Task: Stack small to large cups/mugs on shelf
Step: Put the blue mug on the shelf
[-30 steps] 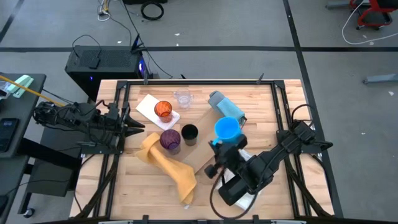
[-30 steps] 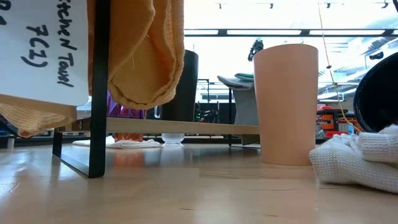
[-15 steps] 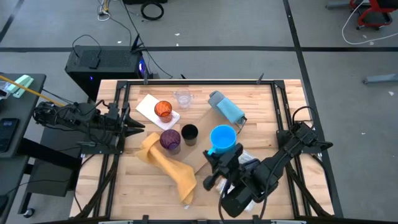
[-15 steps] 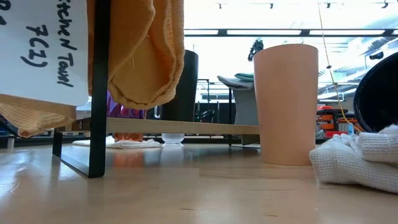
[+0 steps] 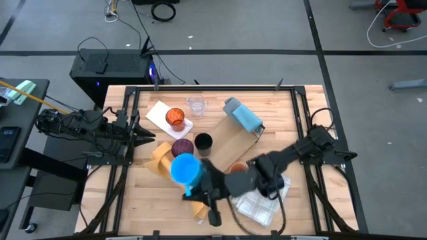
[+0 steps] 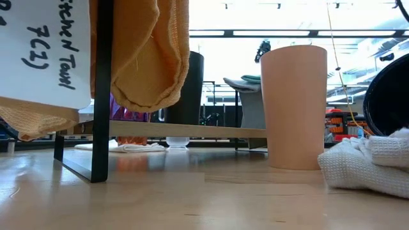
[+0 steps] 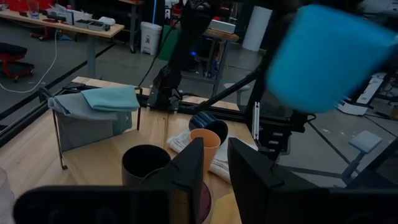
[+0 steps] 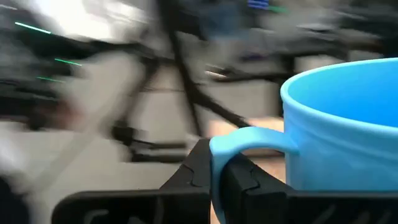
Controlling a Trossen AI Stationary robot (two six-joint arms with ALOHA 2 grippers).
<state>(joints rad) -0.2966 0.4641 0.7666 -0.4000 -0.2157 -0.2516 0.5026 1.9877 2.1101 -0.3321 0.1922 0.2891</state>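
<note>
In the high view the right arm lay stretched from the right edge toward the lower centre of the frame, and its gripper was hard to make out under the bright blue mug it carried. The right wrist view, smeared by motion, showed its fingers pinching the mug's handle. The mug hung over the orange towel, which it partly hid. Just above it sat the purple cup, half covered, and the black cup. Higher up stood the orange cup on a white cloth, beside the clear cup. At the left edge the left arm waited, its gripper pointing inward with fingers slightly apart around nothing. A folded blue-grey cloth lay at upper centre.
</note>
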